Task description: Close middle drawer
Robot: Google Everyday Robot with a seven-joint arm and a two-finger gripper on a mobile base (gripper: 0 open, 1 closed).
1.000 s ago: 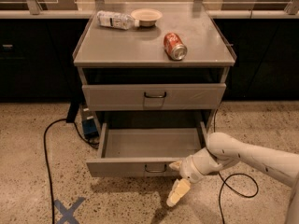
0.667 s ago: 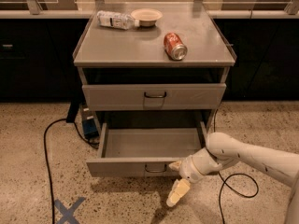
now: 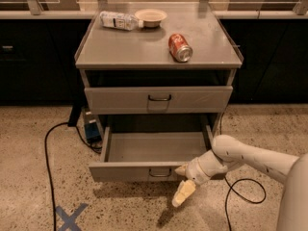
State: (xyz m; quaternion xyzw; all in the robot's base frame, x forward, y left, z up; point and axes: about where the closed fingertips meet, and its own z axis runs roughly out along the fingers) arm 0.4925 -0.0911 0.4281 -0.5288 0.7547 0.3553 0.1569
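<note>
The middle drawer (image 3: pixel 154 150) is a wide, shallow grey metal drawer. It stands pulled far out of the cabinet (image 3: pixel 159 52) and is empty inside. Its small dark wire handle (image 3: pixel 160 173) is centred on the front. My gripper (image 3: pixel 183 182) is at the drawer's front, just right of the handle, and is open. One fingertip (image 3: pixel 182 169) is against the front panel and the other finger (image 3: pixel 183 194) hangs down toward the floor. My white arm (image 3: pixel 250 159) reaches in from the right.
The taller upper drawer (image 3: pixel 159 100) is shut. On the cabinet top lie a red can (image 3: pixel 180 47), a bowl (image 3: pixel 150 17) and a plastic bottle (image 3: pixel 119 20). Black cables (image 3: pixel 48 167) (image 3: pixel 245 189) run on the speckled floor. A blue tape X (image 3: pixel 70 217) is at front left.
</note>
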